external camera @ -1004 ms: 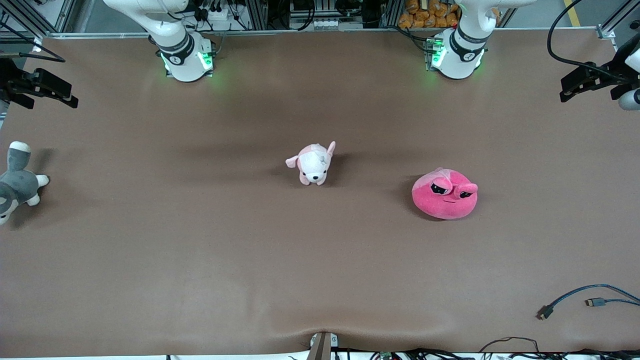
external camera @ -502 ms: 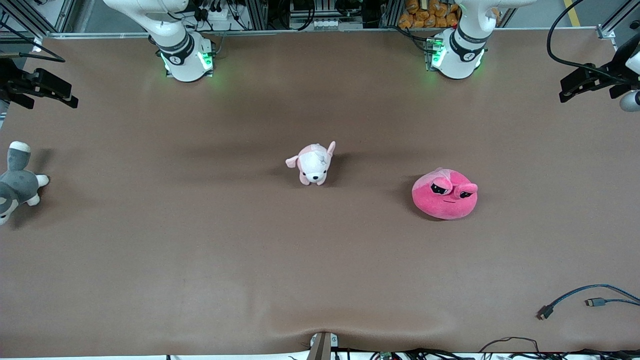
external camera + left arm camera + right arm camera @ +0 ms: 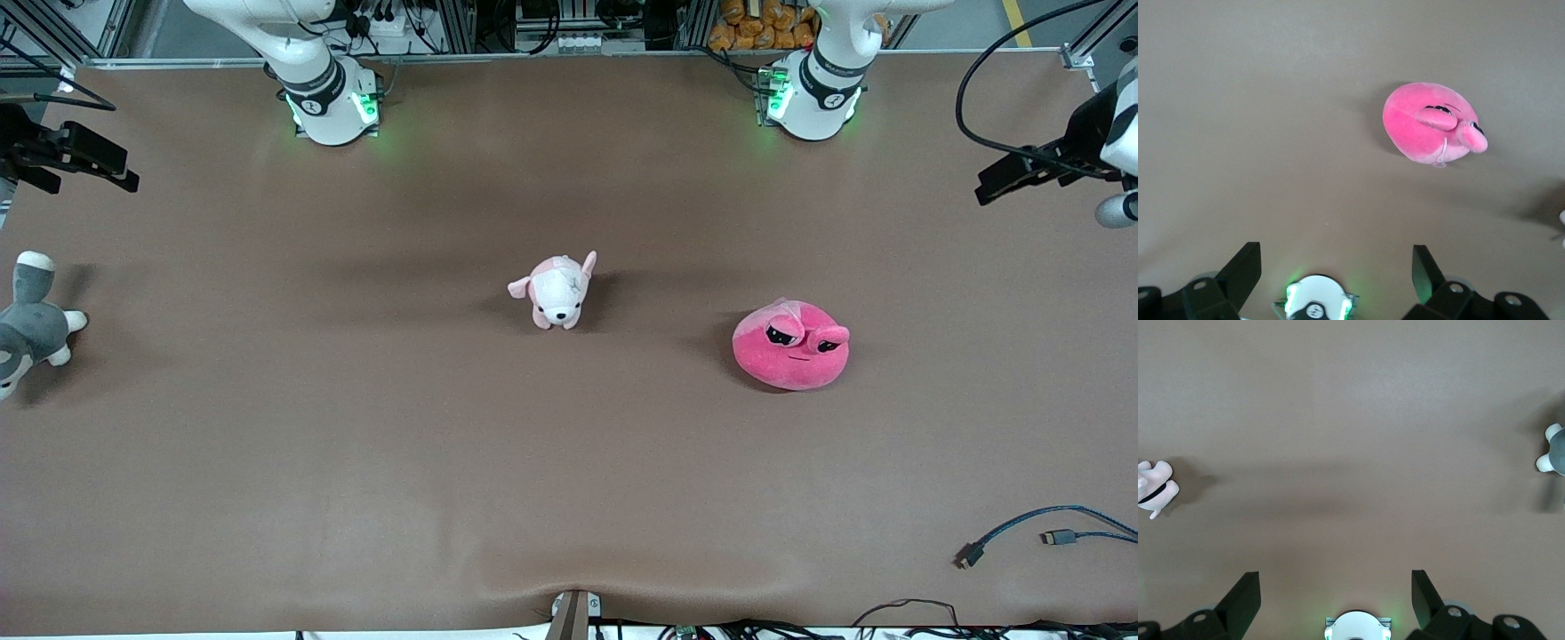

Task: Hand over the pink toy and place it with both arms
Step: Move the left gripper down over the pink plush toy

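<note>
We have the left gripper (image 3: 1331, 280) up high over the left arm's end of the table (image 3: 356, 462), fingers spread wide and empty. The pink toy (image 3: 790, 345) sits on the table well below and well apart from it, toward the middle from where the gripper hangs; in the left wrist view the pink toy (image 3: 1431, 123) shows clear of both fingers, eyes up, upright on its flat underside.

The right gripper (image 3: 1331, 600) waits high over the right arm's end, fingers equally wide with nothing between them.

As we judge it, the step in hand is the left arm's approach. To do it well we should bring the gripper squarely over the round body before descending, straddle its soft bulk rather than the bulging eyes, and close gently, since plush compresses and can slip. A grip toward one side would leave room for the right gripper to take hold at the handover.

The pale puppy plush (image 3: 556, 291) and the grey plush (image 3: 31, 324) are not ours to touch. We see no container anywhere on the table.
</note>
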